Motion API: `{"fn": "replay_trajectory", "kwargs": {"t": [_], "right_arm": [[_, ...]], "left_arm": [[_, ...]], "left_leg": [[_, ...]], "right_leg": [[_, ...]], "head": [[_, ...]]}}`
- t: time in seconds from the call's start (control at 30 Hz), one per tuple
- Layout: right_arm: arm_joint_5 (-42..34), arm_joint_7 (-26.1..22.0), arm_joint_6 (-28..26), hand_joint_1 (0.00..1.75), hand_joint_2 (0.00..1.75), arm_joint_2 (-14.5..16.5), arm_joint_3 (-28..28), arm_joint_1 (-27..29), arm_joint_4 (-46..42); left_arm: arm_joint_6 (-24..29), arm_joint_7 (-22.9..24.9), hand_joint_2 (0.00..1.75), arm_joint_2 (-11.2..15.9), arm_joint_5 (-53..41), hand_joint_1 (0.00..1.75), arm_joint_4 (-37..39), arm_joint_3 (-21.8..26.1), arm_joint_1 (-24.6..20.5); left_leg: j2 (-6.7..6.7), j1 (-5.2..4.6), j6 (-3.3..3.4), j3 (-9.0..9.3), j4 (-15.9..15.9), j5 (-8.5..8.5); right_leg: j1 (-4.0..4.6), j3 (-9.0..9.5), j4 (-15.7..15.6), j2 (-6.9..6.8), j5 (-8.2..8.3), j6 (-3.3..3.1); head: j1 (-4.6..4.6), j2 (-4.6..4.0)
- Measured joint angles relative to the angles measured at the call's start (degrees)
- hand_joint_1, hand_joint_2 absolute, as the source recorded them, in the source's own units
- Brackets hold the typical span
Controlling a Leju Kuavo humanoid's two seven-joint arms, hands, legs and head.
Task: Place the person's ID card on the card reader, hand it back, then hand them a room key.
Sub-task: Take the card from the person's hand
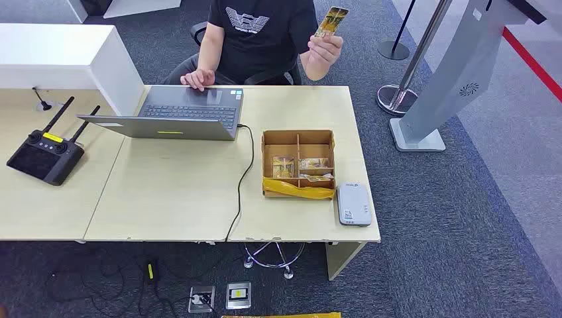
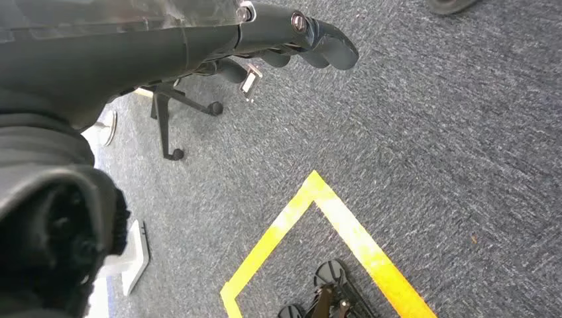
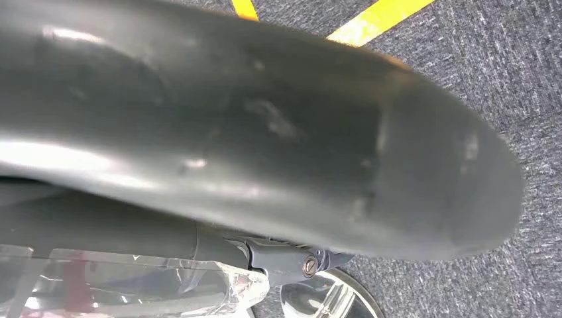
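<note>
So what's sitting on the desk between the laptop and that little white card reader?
In the head view, a divided cardboard box holding cards stands between the laptop and the card reader, with the laptop's black cable trailing past it.

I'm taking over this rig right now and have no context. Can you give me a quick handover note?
Left hand: hanging over the carpet, fingers extended, holding nothing.
Right hand: too close to the camera to read.
Person holds up the ID card across the desk.
Card reader sits bare at the desk's near right corner, beside the cardboard box holding small packets, likely room keys.
Done: nothing. Left: take card, scan, return, hand over key.
</note>
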Motion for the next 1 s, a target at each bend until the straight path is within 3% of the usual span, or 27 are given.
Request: {"fn": "replay_trajectory", "kwargs": {"t": [0.13, 0.27, 0.47, 0.7, 0.83, 1.0], "right_arm": [[-0.6, -0.4, -0.4, 0.0, 0.0, -0.6, -0.5, 0.0, 0.0], [-2.2, -4.4, -0.1, 0.0, 1.75, -3.7, -1.6, -0.2, 0.0], [-4.4, -14.2, 4.4, 0.0, 1.75, -14.6, -3.9, -2.8, -0.7], [-1.6, -20.1, 7.5, 0.0, 1.75, -26.1, -4.9, -15.3, -2.8], [1.4, -22.7, 11.2, 0.0, 1.75, -29.7, -3.1, -25.5, -4.3], [1.2, -24.2, 14.9, 0.0, 1.75, -30.2, 2.2, -35.9, -6.7]], "left_arm": [[0.3, 0.1, 0.0, -0.1, 0.0, 0.0, 0.0, 0.0, 0.0], [0.7, 0.1, 0.0, -0.2, -0.2, 0.0, 0.0, 0.0, 0.0], [-0.6, -1.4, 0.0, 0.0, -0.3, 0.0, 0.0, 0.0, -0.1], [-2.9, -2.9, 0.0, 0.6, -2.1, 0.0, 0.0, 0.0, -0.8], [-4.0, -3.4, 0.0, 0.9, -3.2, 0.0, 0.0, 0.0, -0.8], [-5.6, -4.0, 0.0, 1.4, -4.2, 0.0, 0.0, 0.0, -0.9]], "left_leg": [[0.0, -0.01, 0.0, 0.0, 0.0, 0.0], [0.0, -0.09, 0.02, 0.0, 0.0, -0.01], [0.07, -0.33, 0.12, -0.03, 0.0, -0.01], [0.22, -0.46, 0.36, -0.02, 0.0, 0.13], [0.18, -0.45, 0.37, -0.06, 0.0, 0.18], [-0.02, -0.41, 0.46, -0.18, 0.0, 0.28]], "right_leg": [[-0.01, 0.0, 0.0, 0.0, 0.0, 0.0], [-0.1, 0.0, 0.0, -0.01, 0.01, 0.01], [-0.35, -0.03, 0.0, 0.04, 0.11, 0.18], [-0.47, -0.04, 0.0, 0.13, 0.25, 0.37], [-0.46, -0.02, 0.0, 0.11, 0.29, 0.39], [-0.42, -0.01, 0.1, -0.12, 0.29, 0.39]], "head": [[-0.01, 0.0], [-0.01, 0.0], [-0.02, 0.0], [-0.03, 0.0], [-0.02, 0.0], [-0.02, 0.0]]}}
